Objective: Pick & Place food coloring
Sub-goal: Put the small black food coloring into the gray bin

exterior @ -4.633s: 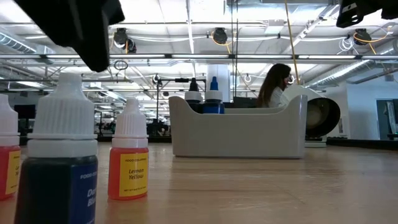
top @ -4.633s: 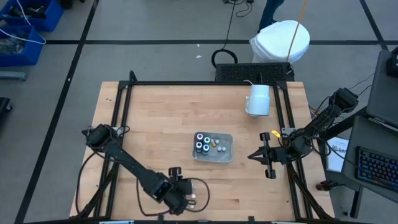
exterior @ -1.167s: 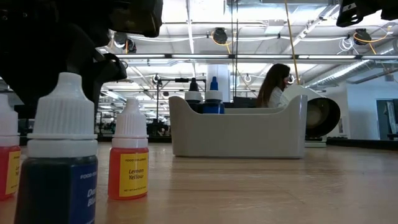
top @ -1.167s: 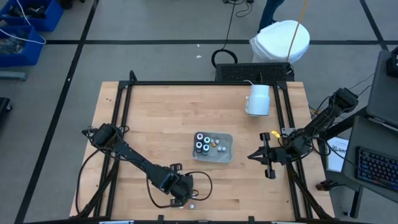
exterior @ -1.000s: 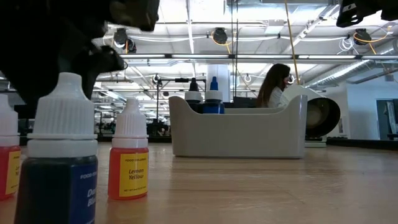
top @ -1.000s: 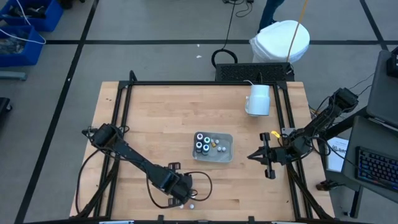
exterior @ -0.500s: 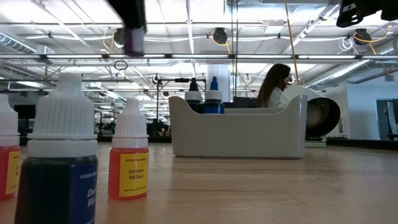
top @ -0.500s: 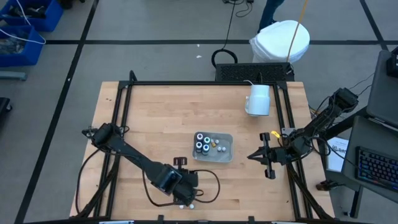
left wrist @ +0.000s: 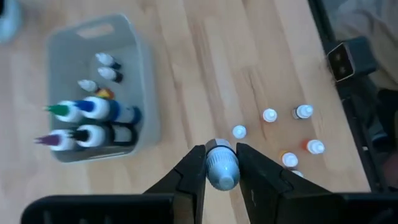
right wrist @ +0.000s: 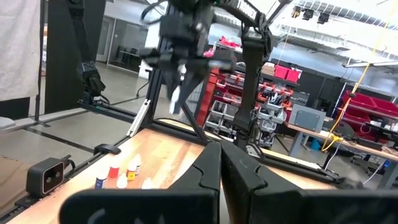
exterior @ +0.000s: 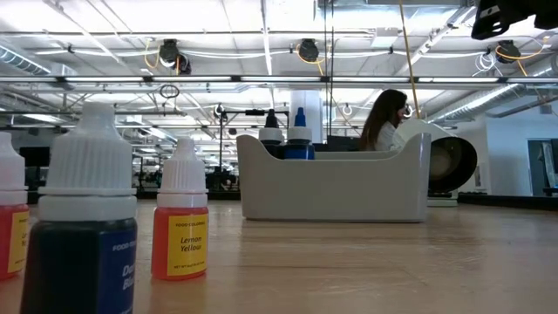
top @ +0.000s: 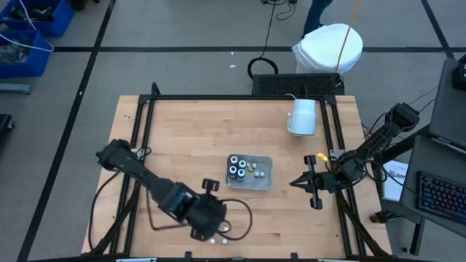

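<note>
Wooden table framed by black rails on all sides, broad bare planks across the far-left half and along the right of the tray; workshop floor with dark tape lines beyond. Held dropper bottle: white ribbed cap, body hidden, pinched between the fingers of the left gripper, raised over the near table edge between the tray and the loose bottles. Loose bottles: several, white-capped, at least two with orange-red bodies, standing in a cluster near the front rail; up close in the low view, one yellow-labelled, one dark blue, one red at the frame edge. Grey tray: mid-table, containing larger bottles with white caps and coloured pointed tips along one end plus a few small bottles beside them. White mug: far right corner, well apart from the tray. Left arm: reaching from the left rail diagonally toward the front centre, wrist turned downward. Right gripper: parked at the right rail, fingers pressed together, holding nothing. Person seated in the room behind the table.
</note>
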`<state>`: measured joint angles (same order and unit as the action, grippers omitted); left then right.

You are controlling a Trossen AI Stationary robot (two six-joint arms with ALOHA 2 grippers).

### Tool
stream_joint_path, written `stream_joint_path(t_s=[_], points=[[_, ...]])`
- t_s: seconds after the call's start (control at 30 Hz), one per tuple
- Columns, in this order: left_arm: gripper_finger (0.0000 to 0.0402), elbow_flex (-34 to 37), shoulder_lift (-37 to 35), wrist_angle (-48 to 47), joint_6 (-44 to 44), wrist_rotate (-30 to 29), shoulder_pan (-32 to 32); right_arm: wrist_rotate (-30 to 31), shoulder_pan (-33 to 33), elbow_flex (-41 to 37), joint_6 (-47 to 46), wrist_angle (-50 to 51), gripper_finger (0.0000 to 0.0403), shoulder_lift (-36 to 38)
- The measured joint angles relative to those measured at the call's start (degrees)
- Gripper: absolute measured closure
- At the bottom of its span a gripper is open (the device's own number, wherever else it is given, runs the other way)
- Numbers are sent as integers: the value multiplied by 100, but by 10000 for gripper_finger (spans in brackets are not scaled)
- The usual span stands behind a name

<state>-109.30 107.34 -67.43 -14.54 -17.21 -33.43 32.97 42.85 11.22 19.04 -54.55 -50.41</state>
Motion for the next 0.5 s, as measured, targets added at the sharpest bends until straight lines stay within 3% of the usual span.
stream_joint_path(t_s=[0.3, 0.5], points=[[316, 44, -1087, 13, 581, -334, 30, 0, 0, 0, -34, -2, 403, 0], [316, 650, -1652, 115, 690, -445, 223, 0, 0, 0, -102, 0, 403, -3]])
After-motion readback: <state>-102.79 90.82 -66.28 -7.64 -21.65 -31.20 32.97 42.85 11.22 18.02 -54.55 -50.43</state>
